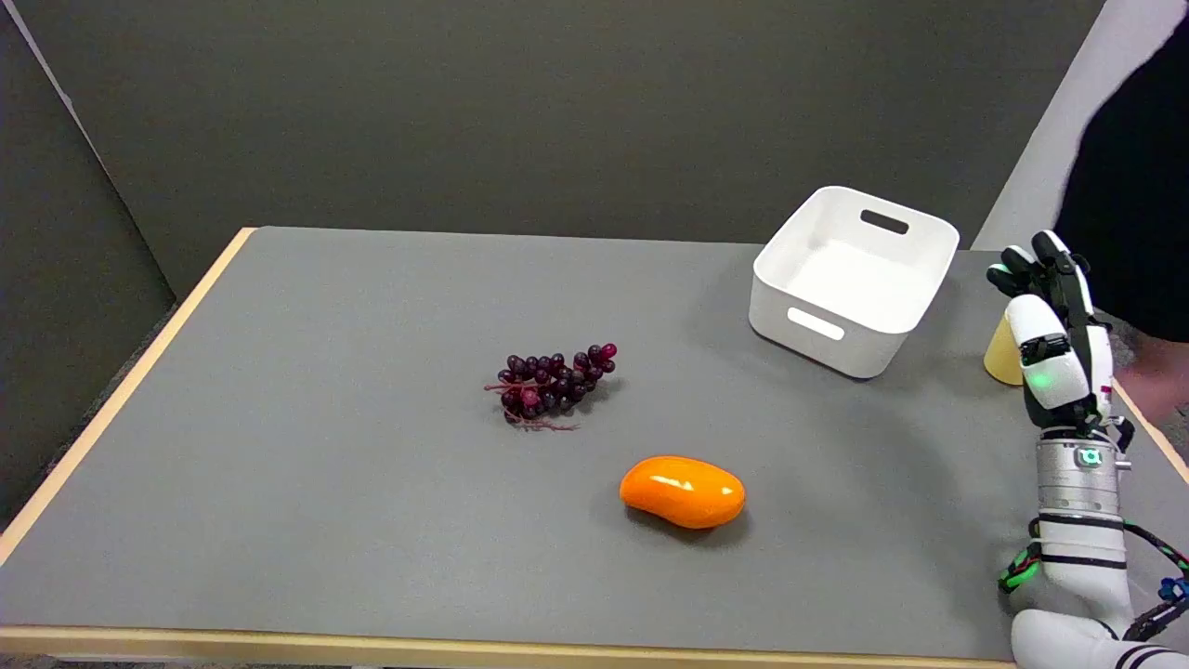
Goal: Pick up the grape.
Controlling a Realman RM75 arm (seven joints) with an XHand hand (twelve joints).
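Observation:
A bunch of dark purple grapes (pixel 552 383) lies on the grey table (pixel 307 465), near its middle. My right hand (pixel 1052 332) is raised at the table's right edge, far to the right of the grapes, fingers pointing up and held straight. It holds nothing.
An orange mango (pixel 683 491) lies in front and to the right of the grapes. A white empty bin (pixel 853 278) stands at the back right. A pale yellow object (pixel 1003 352) sits partly hidden behind my hand. A person in dark clothing (pixel 1133 186) stands at the right edge.

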